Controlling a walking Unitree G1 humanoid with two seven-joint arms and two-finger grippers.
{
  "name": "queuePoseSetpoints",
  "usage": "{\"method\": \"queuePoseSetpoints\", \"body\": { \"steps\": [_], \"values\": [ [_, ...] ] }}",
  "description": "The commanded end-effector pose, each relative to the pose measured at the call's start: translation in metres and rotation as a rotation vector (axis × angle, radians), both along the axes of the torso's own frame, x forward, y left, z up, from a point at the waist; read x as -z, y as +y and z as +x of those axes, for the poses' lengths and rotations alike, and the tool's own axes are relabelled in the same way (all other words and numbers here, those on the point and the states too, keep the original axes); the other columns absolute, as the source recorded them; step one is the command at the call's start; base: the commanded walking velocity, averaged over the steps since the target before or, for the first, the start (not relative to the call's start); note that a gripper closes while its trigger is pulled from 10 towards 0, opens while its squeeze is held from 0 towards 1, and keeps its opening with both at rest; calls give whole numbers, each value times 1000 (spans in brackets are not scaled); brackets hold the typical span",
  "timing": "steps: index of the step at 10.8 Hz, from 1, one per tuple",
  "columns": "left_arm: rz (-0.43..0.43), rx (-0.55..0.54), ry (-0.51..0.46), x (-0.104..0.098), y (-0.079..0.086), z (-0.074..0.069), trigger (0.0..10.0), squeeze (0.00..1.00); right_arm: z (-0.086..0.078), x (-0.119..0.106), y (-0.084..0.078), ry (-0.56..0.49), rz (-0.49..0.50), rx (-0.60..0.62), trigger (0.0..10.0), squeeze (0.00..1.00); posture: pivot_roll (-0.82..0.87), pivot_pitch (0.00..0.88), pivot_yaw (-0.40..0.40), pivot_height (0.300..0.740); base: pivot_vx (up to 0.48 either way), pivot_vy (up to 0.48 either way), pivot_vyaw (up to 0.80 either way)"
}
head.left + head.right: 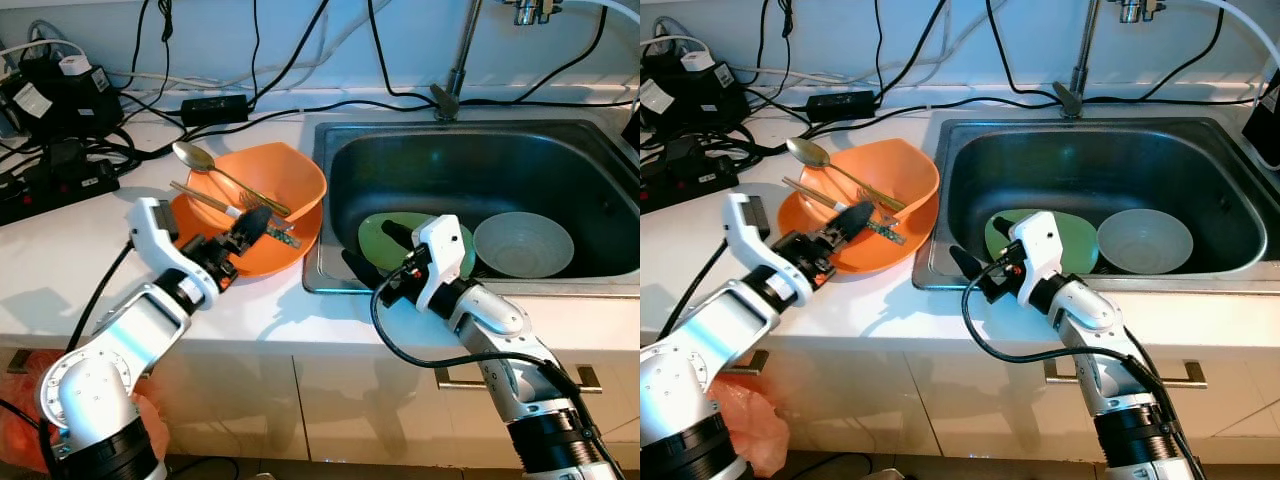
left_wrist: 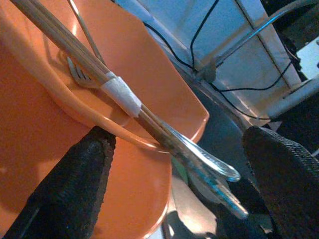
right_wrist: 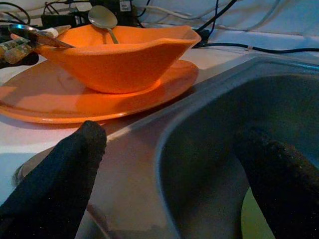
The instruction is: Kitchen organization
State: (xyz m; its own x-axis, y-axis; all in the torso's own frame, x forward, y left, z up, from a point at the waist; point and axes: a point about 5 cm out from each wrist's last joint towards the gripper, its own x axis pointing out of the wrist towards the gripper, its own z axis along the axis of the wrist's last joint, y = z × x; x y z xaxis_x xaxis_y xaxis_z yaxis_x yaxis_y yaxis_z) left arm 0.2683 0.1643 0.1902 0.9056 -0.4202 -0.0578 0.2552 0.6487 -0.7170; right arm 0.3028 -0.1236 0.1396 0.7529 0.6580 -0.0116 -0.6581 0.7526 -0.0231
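At the far left of the white counter [image 1: 60,260], a black power strip [image 1: 55,185] lay among tangled black cables [image 1: 250,90]. Next came the left gripper [image 1: 255,228], its fingers spread apart and reaching over the near rim of an orange bowl [image 1: 275,175], one finger on either side of the handle ends of the utensils without pinching them. That bowl sat on an orange plate [image 1: 290,255] just beside the sink. Resting across the bowl were a spoon [image 1: 193,155], a fork [image 2: 79,74] and a pair of chopsticks [image 1: 205,198] bound with a white band, their handle ends jutting past the rim toward the gripper. Further right, the steel sink [image 1: 470,160] held a green plate [image 1: 385,235] and, touching it on the right, a pale grey bowl [image 1: 523,243]. The right gripper [image 1: 372,255] hovered at the sink's near-left edge, its fingers spread wide, one over the counter lip and one over the basin, holding nothing. Behind the sink rose the tap's stem [image 1: 460,55].
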Motion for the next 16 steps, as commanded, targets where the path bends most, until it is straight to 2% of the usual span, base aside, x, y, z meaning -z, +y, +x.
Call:
{"method": "queuePoseSetpoints", "body": {
  "steps": [1,3,5,7,9,10,12,14,16],
  "values": [
    [4,40,-27,-9,-2,-4,10000,0,2,-1,2,-8,-10,-8,10000,0,181,18,69,740,0,0,0],
    [-60,149,-56,-13,-8,-13,10000,0,3,-2,2,-9,-11,-9,10000,0,185,18,64,740,0,0,0],
    [-94,209,-37,-8,-13,-22,10000,0,4,-2,3,-10,-11,-12,10000,0,188,18,63,740,0,0,0],
    [-103,223,4,1,-11,-26,10000,0,4,-2,3,-10,-9,-12,10000,0,190,20,62,740,0,0,0],
    [-167,220,51,11,-9,-27,10000,0,4,-2,2,-11,-8,-12,10000,0,185,19,64,740,0,0,0],
    [-215,243,80,19,-13,-25,10000,0,4,-3,1,-14,-8,-8,10000,0,175,18,62,740,0,0,0],
    [-226,248,108,28,-17,-21,10000,0,4,-4,0,-16,-12,-8,10000,0,162,17,58,740,0,0,0],
    [-260,211,128,37,-21,-8,10000,0,3,-10,-2,-19,12,-6,10000,0,142,17,60,740,0,0,0],
    [-277,168,106,36,-21,4,10000,0,-5,-17,4,-2,70,-79,10000,0,137,16,62,740,0,0,0]
  ]
}}
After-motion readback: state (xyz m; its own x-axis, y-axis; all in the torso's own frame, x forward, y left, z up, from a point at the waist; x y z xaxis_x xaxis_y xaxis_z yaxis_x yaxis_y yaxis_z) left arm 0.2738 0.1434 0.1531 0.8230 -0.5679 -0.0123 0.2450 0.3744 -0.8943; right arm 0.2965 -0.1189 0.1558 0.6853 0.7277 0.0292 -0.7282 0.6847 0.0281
